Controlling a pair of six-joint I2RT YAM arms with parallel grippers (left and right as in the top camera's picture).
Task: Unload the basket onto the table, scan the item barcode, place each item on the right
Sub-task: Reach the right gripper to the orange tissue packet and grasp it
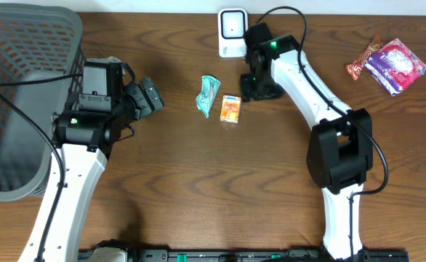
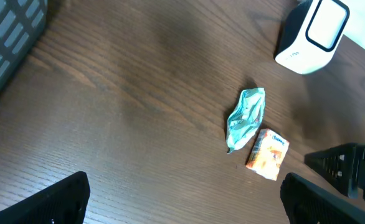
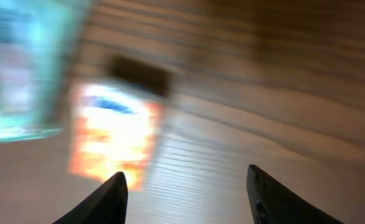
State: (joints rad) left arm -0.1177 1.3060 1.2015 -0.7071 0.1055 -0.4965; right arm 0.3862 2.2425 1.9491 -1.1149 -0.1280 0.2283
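Right wrist view, blurry: the right claw (image 3: 186, 175) is apart and empty, with the orange box (image 3: 115, 134) on the counter (image 1: 198, 189) just ahead, a bit to one side, long side pointing away. A teal packet (image 3: 17, 74) lies close past the box, so room is tight there. The left claw (image 1: 155, 94), wide apart, is farther off; the scanner (image 1: 232, 32) stands near the right arm.

One basket (image 1: 24, 44), one scanner (image 1: 232, 30), one orange packet (image 1: 231, 108), one teal wrapper (image 1: 209, 94), two snack bags (image 1: 396, 65)
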